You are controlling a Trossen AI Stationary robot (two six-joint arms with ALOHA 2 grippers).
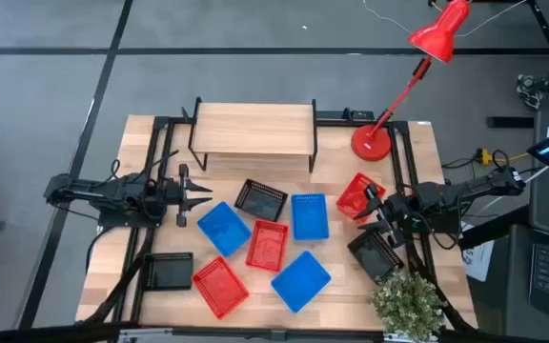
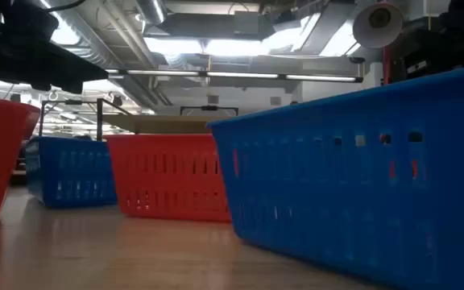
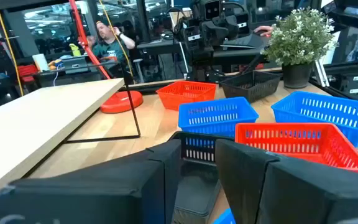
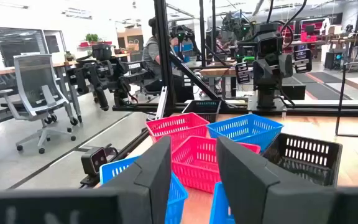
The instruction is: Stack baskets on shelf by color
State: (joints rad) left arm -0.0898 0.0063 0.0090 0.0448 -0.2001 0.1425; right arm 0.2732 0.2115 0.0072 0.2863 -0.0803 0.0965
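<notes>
The shelf [image 1: 255, 129] stands at the table's far side with a bare top. In front of it lie baskets, each flat on its bottom: blue ones [image 1: 224, 227] [image 1: 309, 216] [image 1: 300, 280], red ones [image 1: 267, 245] [image 1: 220, 287] [image 1: 360, 195], black ones [image 1: 260, 200] [image 1: 171, 271] [image 1: 377, 254]. My left gripper [image 1: 201, 197] is open, level, just left of the left blue basket, holding nothing [image 3: 197, 177]. My right gripper [image 1: 375, 211] is open beside the right red basket, also holding nothing [image 4: 191, 177].
A red desk lamp [image 1: 372, 141] stands at the shelf's right end, its arm reaching up and right. A potted plant [image 1: 406, 303] sits at the near right corner. Black frame rails [image 1: 151, 162] run along both table sides. People sit at desks beyond the table [image 3: 107, 37].
</notes>
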